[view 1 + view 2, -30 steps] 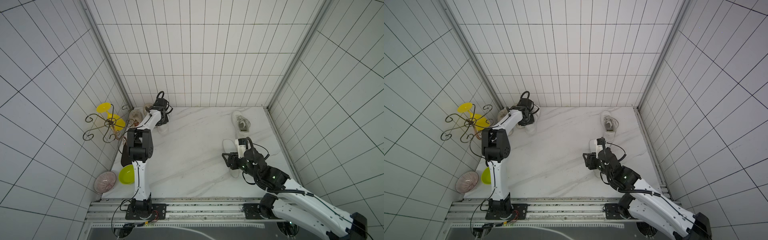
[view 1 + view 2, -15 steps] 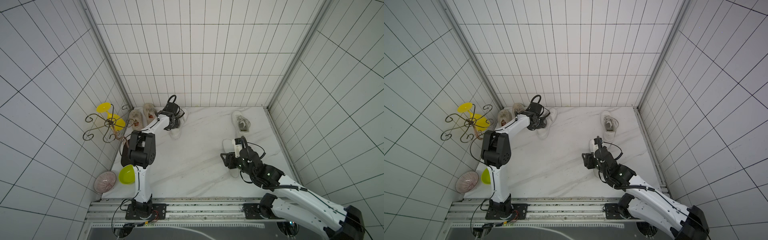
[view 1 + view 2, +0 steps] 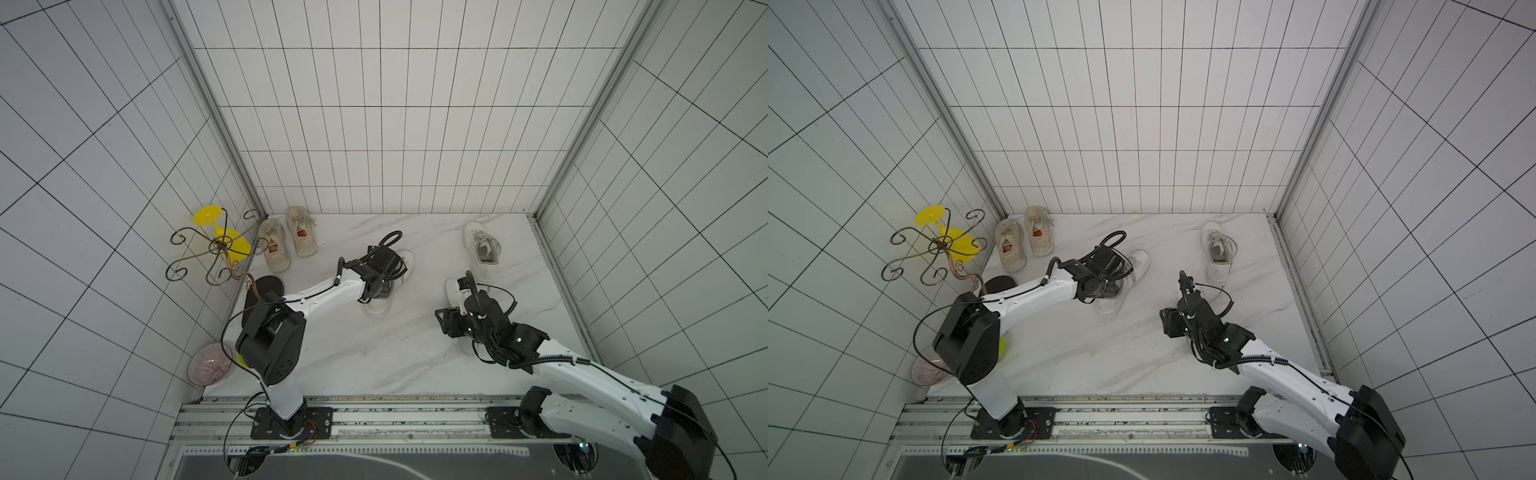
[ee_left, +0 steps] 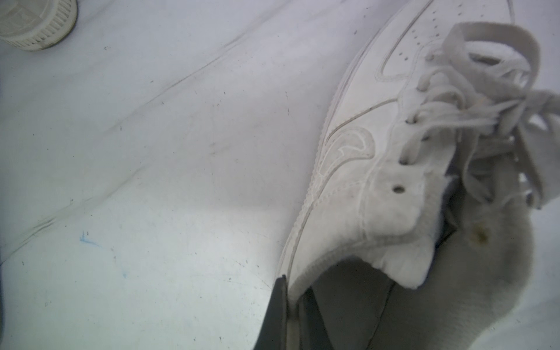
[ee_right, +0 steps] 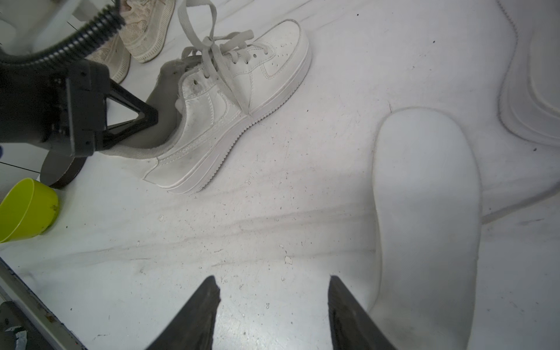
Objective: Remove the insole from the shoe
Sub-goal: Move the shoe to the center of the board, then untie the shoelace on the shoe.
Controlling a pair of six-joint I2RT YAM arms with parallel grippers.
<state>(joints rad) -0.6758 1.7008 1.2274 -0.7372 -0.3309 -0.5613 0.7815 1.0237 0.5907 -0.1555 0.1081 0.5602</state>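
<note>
A white lace-up shoe (image 3: 405,262) (image 3: 1138,262) lies mid-table, heel toward the front. My left gripper (image 3: 380,286) (image 3: 1108,286) reaches into its opening. In the left wrist view the left gripper (image 4: 292,306) is shut on the shoe (image 4: 357,151), its collar wall pinched between the fingers, one outside and one inside. The inside (image 4: 348,303) is grey; I cannot make out an insole in it. My right gripper (image 5: 272,291) (image 3: 446,328) hangs open over bare table. Just beside it a loose white insole (image 5: 424,212) (image 3: 452,289) lies flat.
A second white sneaker (image 3: 482,249) stands at the back right. Two beige sneakers (image 3: 286,241) sit in the back left corner by a wire stand (image 3: 216,245) holding a yellow glass. A dark oblong piece, pink bowl (image 3: 210,365) and green cup (image 5: 27,209) line the left edge.
My left arm has swung from the back left corner toward the middle, bringing the white shoe along, and its jaws have closed on the collar. The right arm has barely shifted.
</note>
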